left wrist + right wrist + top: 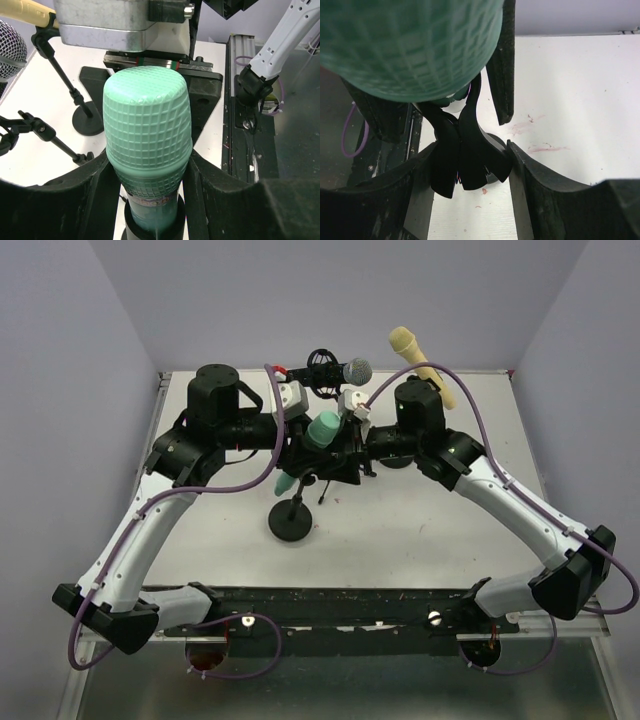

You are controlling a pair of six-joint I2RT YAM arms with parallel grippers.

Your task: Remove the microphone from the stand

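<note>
A teal-green microphone sits tilted in the black clip of a small round-based stand at mid-table. My left gripper is shut on the microphone. In the left wrist view its fingers press both sides of the handle, just below the mesh head. My right gripper comes in from the right. In the right wrist view it is open by the stand's black clip, with the microphone's head looming above.
Behind stand a silver-headed microphone in a shock mount and a yellow microphone on its own stand, whose round base shows in the left wrist view. White walls edge the table. A dark rail runs along the near edge.
</note>
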